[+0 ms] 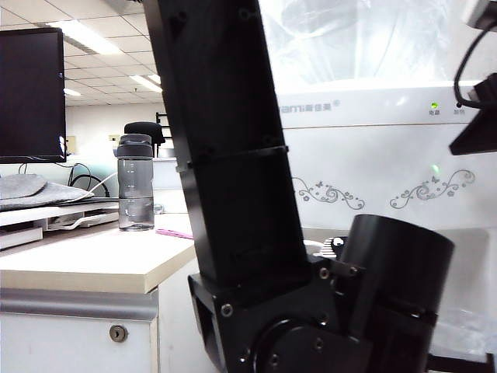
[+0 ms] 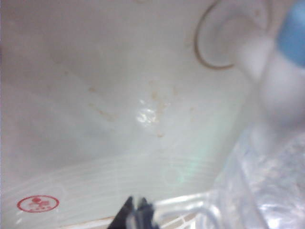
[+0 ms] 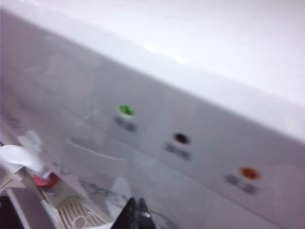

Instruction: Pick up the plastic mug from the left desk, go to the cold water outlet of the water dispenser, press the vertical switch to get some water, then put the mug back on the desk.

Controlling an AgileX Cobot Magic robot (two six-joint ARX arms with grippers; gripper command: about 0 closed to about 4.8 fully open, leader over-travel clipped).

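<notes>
The plastic mug (image 2: 269, 191), clear and crinkly, hangs in the water dispenser's (image 1: 373, 148) recess just below the cold water outlet (image 2: 291, 33), a white tap with a blue collar. My left gripper (image 2: 137, 213) is shut on the mug's thin clear handle (image 2: 183, 202). The tap's white body (image 2: 279, 90) is blurred, so I cannot make out the vertical switch on its own. My right gripper (image 3: 137, 213) is shut and holds nothing, in front of the dispenser's panel below the green light (image 3: 126, 110). The left desk (image 1: 85, 264) stands at the left; my left arm (image 1: 233, 194) fills the middle of the exterior view.
A smoky-grey bottle (image 1: 135, 183) and a monitor (image 1: 31, 93) stand on the desk. The red-collared tap (image 3: 45, 180) with its long white lever (image 3: 16, 156) sits above the drip grille (image 3: 78, 214). Part of the right arm (image 1: 477, 116) shows at the upper right.
</notes>
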